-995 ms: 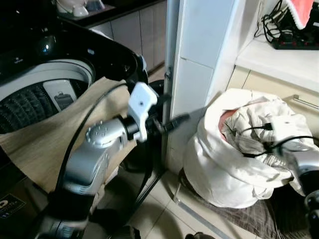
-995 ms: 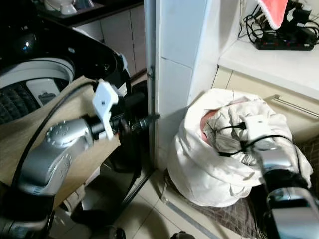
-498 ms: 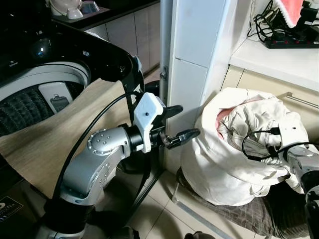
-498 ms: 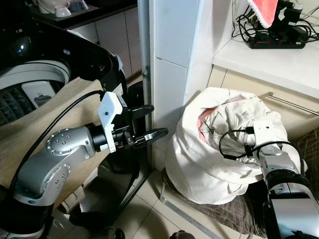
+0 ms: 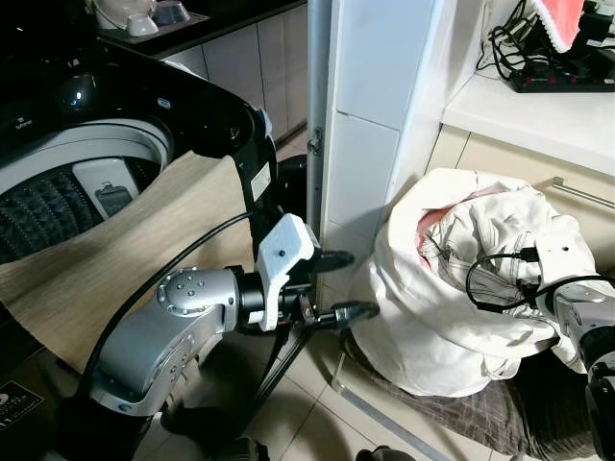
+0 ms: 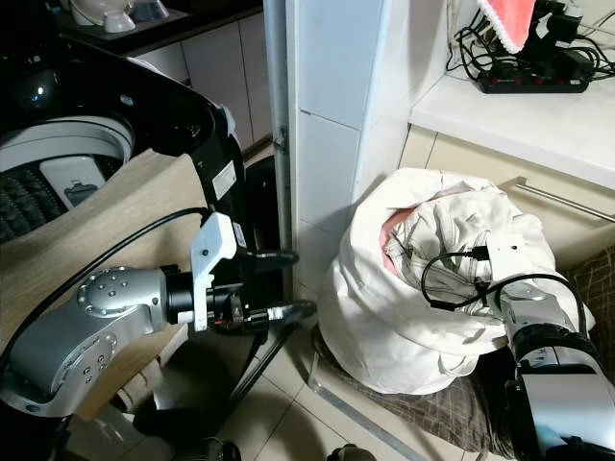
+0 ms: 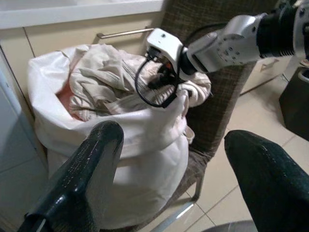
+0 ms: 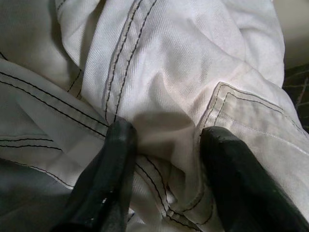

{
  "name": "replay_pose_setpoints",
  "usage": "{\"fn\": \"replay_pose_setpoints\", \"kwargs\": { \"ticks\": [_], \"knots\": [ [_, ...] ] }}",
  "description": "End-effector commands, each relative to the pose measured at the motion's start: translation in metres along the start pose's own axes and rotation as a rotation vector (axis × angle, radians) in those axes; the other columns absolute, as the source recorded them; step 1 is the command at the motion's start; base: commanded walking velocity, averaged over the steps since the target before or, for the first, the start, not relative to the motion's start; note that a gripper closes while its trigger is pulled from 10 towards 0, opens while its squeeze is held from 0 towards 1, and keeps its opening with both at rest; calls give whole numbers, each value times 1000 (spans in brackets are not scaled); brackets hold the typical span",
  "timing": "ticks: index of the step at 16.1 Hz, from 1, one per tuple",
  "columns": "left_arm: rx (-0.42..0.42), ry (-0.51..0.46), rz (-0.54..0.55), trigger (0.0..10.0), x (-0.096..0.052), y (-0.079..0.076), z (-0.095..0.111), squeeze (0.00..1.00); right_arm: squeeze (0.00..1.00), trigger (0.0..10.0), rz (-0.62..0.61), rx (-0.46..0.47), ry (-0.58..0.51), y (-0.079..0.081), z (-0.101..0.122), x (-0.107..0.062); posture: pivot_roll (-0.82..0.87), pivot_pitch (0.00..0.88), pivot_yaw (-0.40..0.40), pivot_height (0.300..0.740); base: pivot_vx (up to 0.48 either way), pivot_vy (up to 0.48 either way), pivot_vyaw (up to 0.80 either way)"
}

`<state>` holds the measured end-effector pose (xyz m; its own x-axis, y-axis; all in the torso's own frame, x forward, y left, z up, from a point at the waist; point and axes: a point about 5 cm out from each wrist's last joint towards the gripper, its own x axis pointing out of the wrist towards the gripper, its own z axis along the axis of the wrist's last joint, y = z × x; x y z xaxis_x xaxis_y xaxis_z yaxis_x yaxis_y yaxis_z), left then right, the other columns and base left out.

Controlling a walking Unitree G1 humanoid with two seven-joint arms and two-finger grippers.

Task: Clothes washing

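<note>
Beside the laundry bag (image 5: 432, 317), left pincer (image 5: 338, 286) now lower, fingers apart.

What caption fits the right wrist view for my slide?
Right gripper, fingers apart, pressing into the folds of a white garment with dark stitching.

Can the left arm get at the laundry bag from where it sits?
Probably yes. The left gripper hangs open beside the laundry bag, pointing at it, with nothing between them. The right gripper is already pushed into the clothes on top.
</note>
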<state>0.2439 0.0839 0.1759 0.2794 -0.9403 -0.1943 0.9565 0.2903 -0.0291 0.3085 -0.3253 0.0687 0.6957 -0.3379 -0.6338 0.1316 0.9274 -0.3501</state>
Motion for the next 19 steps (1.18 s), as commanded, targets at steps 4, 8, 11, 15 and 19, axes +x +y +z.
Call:
{"fn": "replay_pose_setpoints", "kwargs": {
  "ticks": [4, 8, 11, 15, 19],
  "knots": [
    [17, 29, -16, 10000, -1, -2, 2, 0, 0, 0, 3, 7, 0, -5, 5, -1, -24, 61, 50, 740, 0, 0, 0],
    [20, 30, -4, 10000, -1, 0, 2, 0, 0, 0, 7, 8, -5, -5, 7, -1, -25, 59, 48, 740, 0, 0, 0],
    [23, 17, 34, 10000, -1, 4, 4, 0, 0, 0, 14, 26, -22, -6, 12, -2, -25, 60, 45, 740, 0, 0, 0],
    [40, -14, 106, 10000, -1, 12, 7, 0, 0, 0, 44, 114, -80, -7, 26, -4, -27, 61, 41, 740, 0, 0, 0],
    [77, -144, 278, 10000, 0, 28, 27, 0, 0, 0, 227, 135, -329, -17, 84, -26, -33, 70, 33, 740, 0, 0, 0]
  ]
}}
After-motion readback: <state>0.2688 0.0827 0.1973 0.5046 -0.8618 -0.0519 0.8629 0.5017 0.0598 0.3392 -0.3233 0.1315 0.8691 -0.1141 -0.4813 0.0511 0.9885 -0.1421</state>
